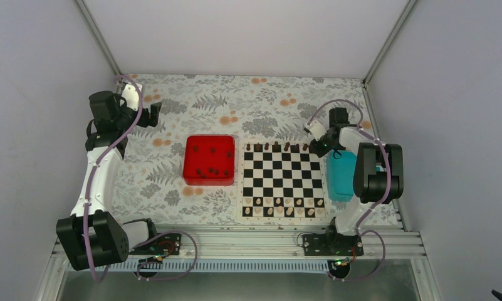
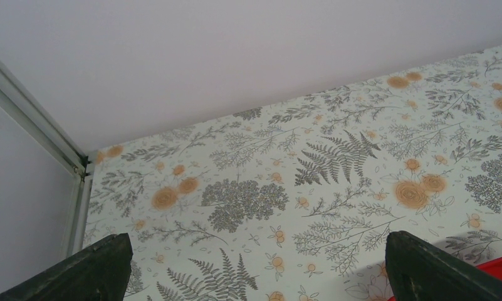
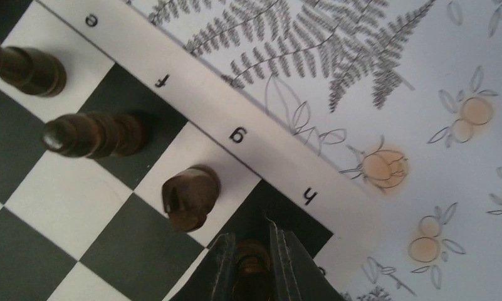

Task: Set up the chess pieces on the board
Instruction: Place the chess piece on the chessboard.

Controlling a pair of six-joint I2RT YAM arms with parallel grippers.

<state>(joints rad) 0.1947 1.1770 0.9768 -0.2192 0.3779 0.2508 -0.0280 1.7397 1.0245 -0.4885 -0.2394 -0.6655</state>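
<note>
**Dark piece pinched at h corner**

Right gripper [image 3: 251,241] is clamped on a dark chess piece [image 3: 251,266], largely hidden by its fingers [image 3: 287,269], over the h square at the board [image 3: 192,100] border. Bare cloth [image 3: 423,125] lies beyond. Left gripper [image 2: 254,269] is spread wide, partly cropped.
</note>
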